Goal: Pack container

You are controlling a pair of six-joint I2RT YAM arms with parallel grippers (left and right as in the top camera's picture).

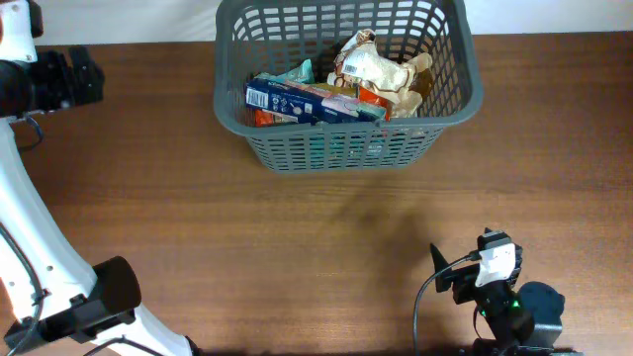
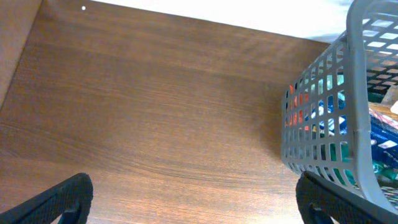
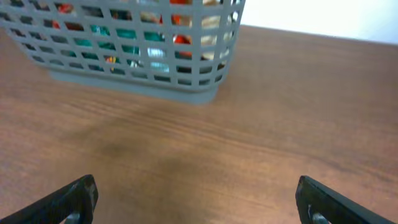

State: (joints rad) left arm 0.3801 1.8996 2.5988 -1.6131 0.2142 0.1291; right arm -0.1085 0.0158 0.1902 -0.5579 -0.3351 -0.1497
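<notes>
The dark grey slotted container (image 1: 336,148) stands at the back middle of the table. Inside it lie a blue box (image 1: 297,101), a cream and gold packet (image 1: 371,64) and orange and teal packets. My left gripper (image 1: 71,77) is open and empty at the far left, level with the container. In the left wrist view (image 2: 196,199) the container's wall (image 2: 323,124) is just to the right of my fingers. My right gripper (image 1: 442,265) is open and empty near the front right. In the right wrist view (image 3: 196,199) the container (image 3: 137,62) stands well ahead.
The brown wooden table (image 1: 198,218) shows no loose packets. A white backdrop (image 1: 119,20) runs along the far edge. The left arm's white link (image 1: 30,237) crosses the left side, and the right arm's wrist (image 1: 534,307) sits at the front right.
</notes>
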